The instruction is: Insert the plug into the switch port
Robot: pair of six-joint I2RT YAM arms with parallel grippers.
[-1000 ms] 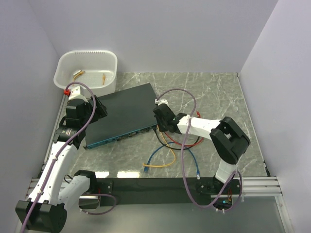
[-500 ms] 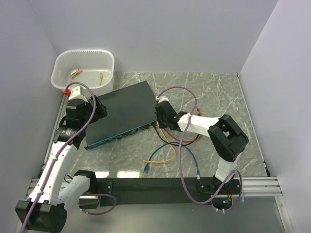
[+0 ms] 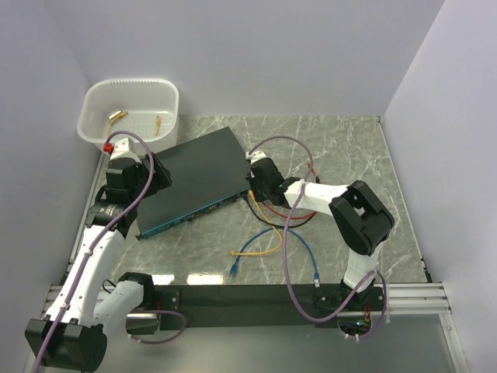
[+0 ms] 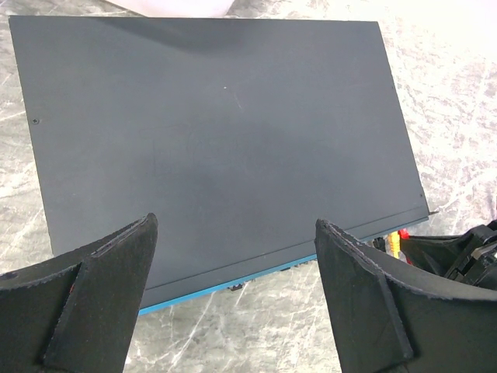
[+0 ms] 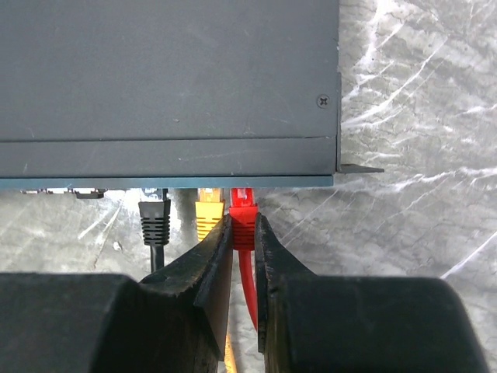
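Surface [image 3: 342, 148]: one, grey-green marbled slab, enclosed by pale plain walls [image 3: 272, 54] at the back and both sides.

Arms: two.
- Left pincer [image 4: 235, 227]: released, jaws wide apart, poised over the left end of the black box [image 3: 194, 175].
- Right pincer [image 5: 243, 225]: clenched on the red plug [image 5: 242, 214].

Black box: one, flat, lying askew on the surface, its teal face [image 3: 167, 225] turned toward the arms.

Plugs at that face: three, side by side, black [image 5: 154, 217], yellow [image 5: 209, 214] and red. The red one is nearest the box's right corner. Its nose meets the face where the switch port sits, but the box's top edge hides the port, so I cannot tell how deep the plug sits.

Loose cable loops: red [image 3: 291, 225], yellow [image 3: 268, 249], blue [image 3: 252, 245].

White tub [image 3: 128, 81]: one, in the far-left corner, holding two small brownish pieces [image 3: 116, 117].
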